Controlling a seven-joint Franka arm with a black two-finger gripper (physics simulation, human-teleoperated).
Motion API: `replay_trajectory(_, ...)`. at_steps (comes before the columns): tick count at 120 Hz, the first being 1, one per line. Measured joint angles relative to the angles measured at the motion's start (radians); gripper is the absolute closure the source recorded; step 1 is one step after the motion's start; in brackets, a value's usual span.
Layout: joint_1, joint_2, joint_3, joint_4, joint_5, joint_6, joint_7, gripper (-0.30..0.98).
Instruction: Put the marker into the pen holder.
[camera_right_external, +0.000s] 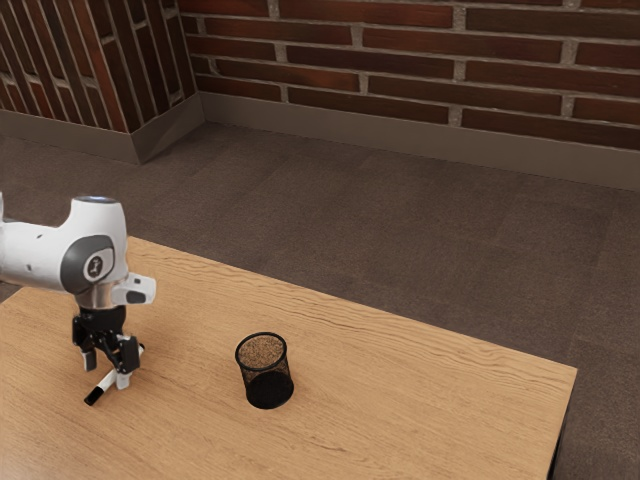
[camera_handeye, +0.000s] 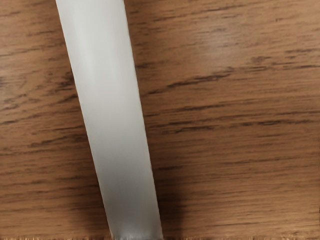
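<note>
Lying on the surface (camera_right_external: 420, 410), the marker (camera_right_external: 106, 382) is straddled by the pincer (camera_right_external: 107, 373), its fingers held apart; the mesh pen holder (camera_right_external: 267, 388) is stood upright just left of the exterior view's centre.

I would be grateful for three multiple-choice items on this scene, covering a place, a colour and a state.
1. Where is the marker?
A) In the pen holder
B) On the table, under the tool
C) On the floor

2. What colour is the pen holder?
A) White
B) Red
C) Black

3. How does the pen holder stand?
A) Upright
B) On its side
C) Upside down

Answers:
1: B, the marker lies on the wood below the tool.
2: C, its rim and mesh are black.
3: A, its open rim faces up.
</note>
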Motion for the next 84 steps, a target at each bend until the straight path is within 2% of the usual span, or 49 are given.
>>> replay_trajectory(48,0.017,0.007,0.011,-0.030,0.006,0.017,0.047,0.01)
replay_trajectory(68,0.017,0.011,0.014,-0.029,0.005,0.025,0.058,0.18)
replay_trajectory(84,0.019,0.011,0.015,-0.029,0.008,0.028,0.058,0.12)
